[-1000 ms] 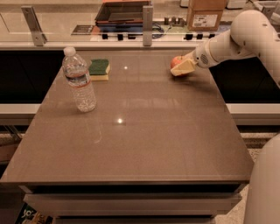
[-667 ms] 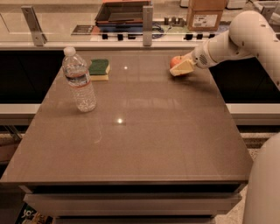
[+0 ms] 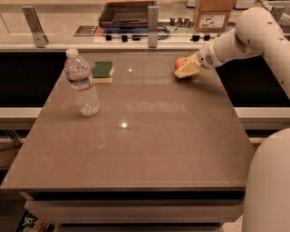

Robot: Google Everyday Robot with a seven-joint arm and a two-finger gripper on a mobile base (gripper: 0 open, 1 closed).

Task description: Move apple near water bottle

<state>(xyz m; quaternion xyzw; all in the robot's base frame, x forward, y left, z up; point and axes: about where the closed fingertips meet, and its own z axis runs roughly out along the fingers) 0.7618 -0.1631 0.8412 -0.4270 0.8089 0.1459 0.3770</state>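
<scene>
Over at the upper right of the brown table (image 3: 158, 145), the gripper (image 3: 186, 69) sits low at the apple (image 3: 180, 62), its cream-coloured end covering the fruit's right and lower side, so only a reddish-orange patch shows. The gripper is clamped on the apple. The white arm (image 3: 253, 31) reaches in from the upper right corner of the frame.

The water bottle (image 3: 82, 86) stands upright at the left of the table, well apart from the apple. It has a white cap and a thin label band with red, and the writing on the band cannot be read. Just beside the bottle, toward the table's far edge, lies a green-and-yellow sponge (image 3: 103, 72).

Beyond the table, at the top right, a cardboard box (image 3: 213, 9) carries a white label (image 3: 212, 21) with dark print that is too small to make out.
</scene>
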